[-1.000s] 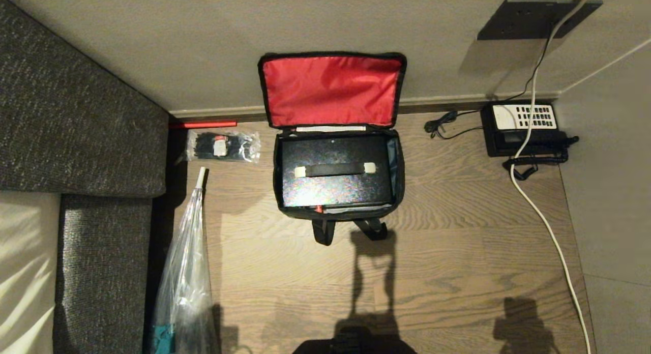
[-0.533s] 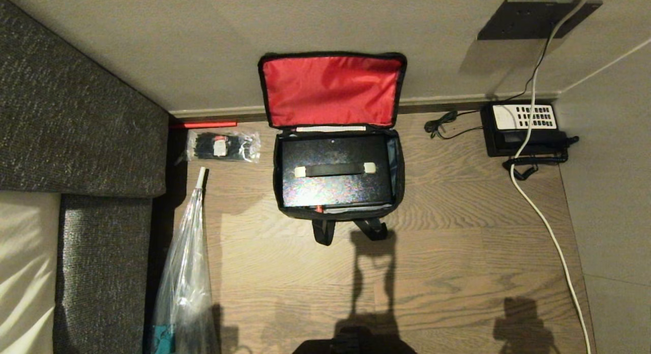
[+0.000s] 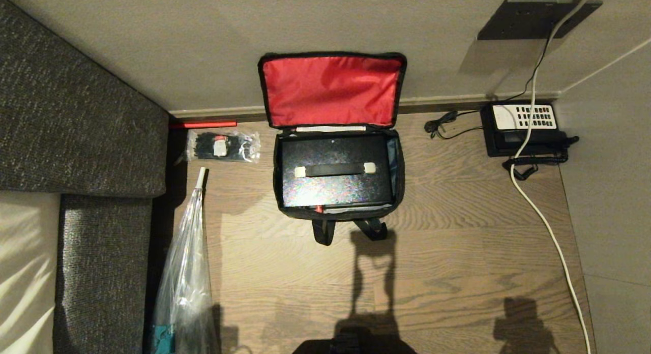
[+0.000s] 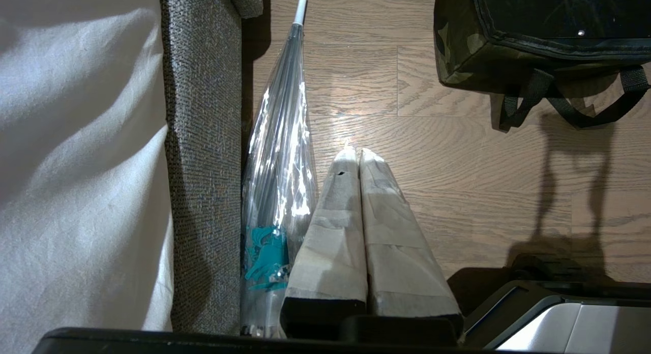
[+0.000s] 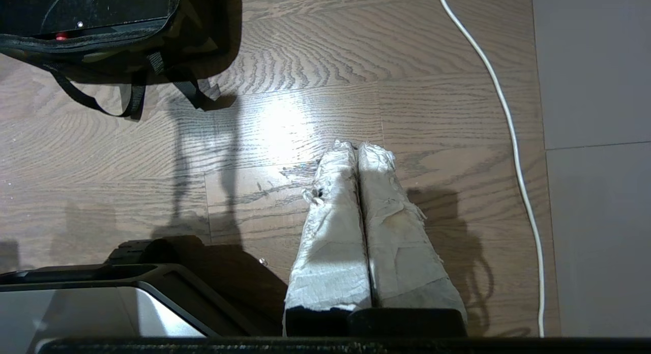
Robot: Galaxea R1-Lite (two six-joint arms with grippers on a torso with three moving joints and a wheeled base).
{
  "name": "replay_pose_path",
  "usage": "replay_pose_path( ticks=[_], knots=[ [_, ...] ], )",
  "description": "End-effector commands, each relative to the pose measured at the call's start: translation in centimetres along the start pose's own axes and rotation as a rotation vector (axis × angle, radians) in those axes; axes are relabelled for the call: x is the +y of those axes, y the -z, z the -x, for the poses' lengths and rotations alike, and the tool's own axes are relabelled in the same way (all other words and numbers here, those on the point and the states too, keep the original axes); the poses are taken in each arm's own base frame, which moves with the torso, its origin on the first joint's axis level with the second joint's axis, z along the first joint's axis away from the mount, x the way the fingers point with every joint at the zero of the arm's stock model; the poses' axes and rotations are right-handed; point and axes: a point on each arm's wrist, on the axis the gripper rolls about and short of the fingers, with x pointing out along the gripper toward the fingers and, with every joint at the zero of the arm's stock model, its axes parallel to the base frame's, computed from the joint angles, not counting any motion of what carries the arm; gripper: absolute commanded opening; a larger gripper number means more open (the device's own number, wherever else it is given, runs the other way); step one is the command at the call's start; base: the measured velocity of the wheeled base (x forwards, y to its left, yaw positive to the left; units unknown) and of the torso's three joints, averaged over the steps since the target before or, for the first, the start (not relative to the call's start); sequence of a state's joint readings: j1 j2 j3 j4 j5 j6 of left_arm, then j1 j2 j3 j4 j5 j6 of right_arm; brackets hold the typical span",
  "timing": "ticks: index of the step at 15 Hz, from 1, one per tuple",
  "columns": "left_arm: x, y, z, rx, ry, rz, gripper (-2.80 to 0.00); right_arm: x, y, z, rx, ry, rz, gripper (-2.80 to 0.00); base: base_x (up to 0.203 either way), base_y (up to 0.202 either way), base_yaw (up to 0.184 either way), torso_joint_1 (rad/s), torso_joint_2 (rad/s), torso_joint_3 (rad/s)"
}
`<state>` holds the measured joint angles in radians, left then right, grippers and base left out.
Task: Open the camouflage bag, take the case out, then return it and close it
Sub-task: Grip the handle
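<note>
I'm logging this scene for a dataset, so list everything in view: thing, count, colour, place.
bag: 1, camouflage, red lid open against the wall, on the floor
case: 1, black, inside the bag
telephone: 1, black, floor by the wall
cable: 1, white, along the floor
umbrella: 1, clear, beside the sofa
sofa: 1, grey
packet: 1, clear, between sofa and bag
left gripper: 1, shut, above the floor
right gripper: 1, shut, above the floor

Case (image 3: 335,170) inside open camouflage bag (image 3: 399,183); telephone (image 3: 524,129) right, probably umbrella (image 3: 185,272) left.
</note>
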<state>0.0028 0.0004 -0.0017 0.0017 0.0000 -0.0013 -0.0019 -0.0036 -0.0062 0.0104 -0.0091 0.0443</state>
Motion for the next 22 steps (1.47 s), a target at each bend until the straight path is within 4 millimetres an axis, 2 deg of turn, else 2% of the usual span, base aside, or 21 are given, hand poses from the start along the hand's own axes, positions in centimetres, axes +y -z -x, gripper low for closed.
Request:
replay_pose_path(
  ticks=[1,10,22],
  knots=[
    [0.0,0.02,0.01,0.0,0.0,0.002,-2.8,0.0,0.01,0.01,-0.001,0.001,0.0,-2.8,0.0,0.0,0.0,0.0,0.0,0.0],
    [0.02,0.07,0.01,0.003,-0.008,0.008,-2.8,0.0,0.01,0.01,-0.001,0.0,0.0,-2.8,0.0,0.0,0.0,0.0,0.0,0.006],
    [0.01,0.07,0.0,0.001,-0.005,0.005,-2.8,0.0,0.01,0.01,-0.001,0.0,0.0,-2.8,0.0,0.0,0.0,0.001,0.0,0.192]
  ],
)
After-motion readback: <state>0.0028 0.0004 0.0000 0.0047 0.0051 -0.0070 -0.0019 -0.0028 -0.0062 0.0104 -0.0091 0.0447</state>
